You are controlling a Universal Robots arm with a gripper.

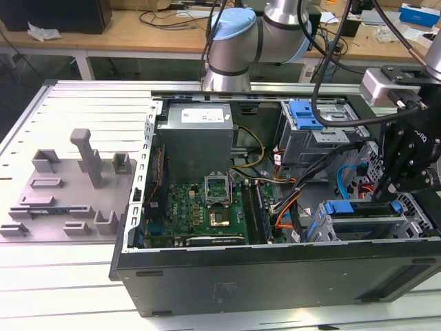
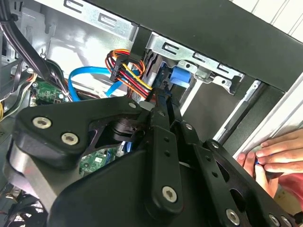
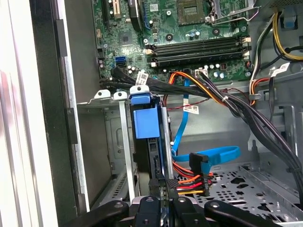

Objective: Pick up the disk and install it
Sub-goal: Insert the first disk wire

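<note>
The disk [image 3: 145, 122] stands on edge in the metal drive cage [image 3: 108, 97] at the front corner of the open computer case [image 1: 275, 276]. Its bright blue bracket faces the first wrist view. In the exterior view the disk [image 1: 360, 209] lies low in the cage on that view's right. My gripper [image 3: 164, 185] comes down onto the disk's rear edge, beside the red and orange power plug [image 3: 196, 177]. Its black fingers [image 2: 163, 111] are drawn together on that edge, and the blue tab [image 2: 181, 75] shows just past them. My gripper [image 1: 387, 193] hangs over the cage.
A grey metal box [image 1: 196, 138] sits over the motherboard [image 1: 200, 207]. A blue clip [image 1: 306, 114] rests in the upper bay. Blue data cables [image 3: 208, 156] and black wire bundles [image 3: 255, 118] cross near the cage. A person's hand [image 2: 270, 153] rests outside the case. A grey fixture plate [image 1: 69, 186] lies on the exterior view's left.
</note>
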